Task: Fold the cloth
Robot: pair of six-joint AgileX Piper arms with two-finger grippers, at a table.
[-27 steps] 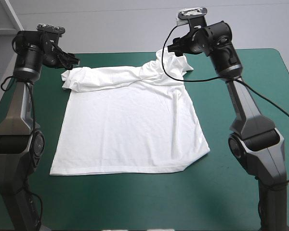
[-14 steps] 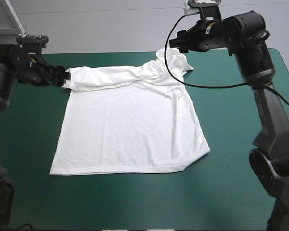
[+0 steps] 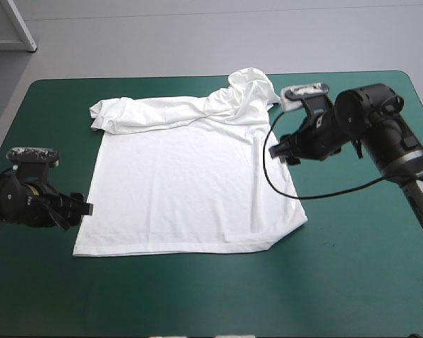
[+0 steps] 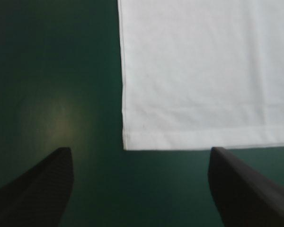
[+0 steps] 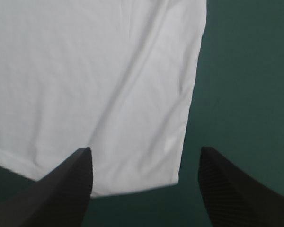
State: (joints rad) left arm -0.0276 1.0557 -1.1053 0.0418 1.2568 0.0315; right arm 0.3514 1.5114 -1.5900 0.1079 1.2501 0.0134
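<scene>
Your T-shirt (image 3: 190, 176) lies spread flat mid-surface (image 3: 197, 296), hem toward the near edge. The left gripper (image 4: 139, 151), fingers spread and empty, has the hem's left corner just ahead; the right gripper (image 5: 145, 150), likewise spread, has its right corner.

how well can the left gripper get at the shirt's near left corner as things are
Probably yes, and easily. The left gripper is open, and the T-shirt has its near left corner lying flat just ahead of the fingers, with only bare cover in between. Nothing seems to block it.
</scene>
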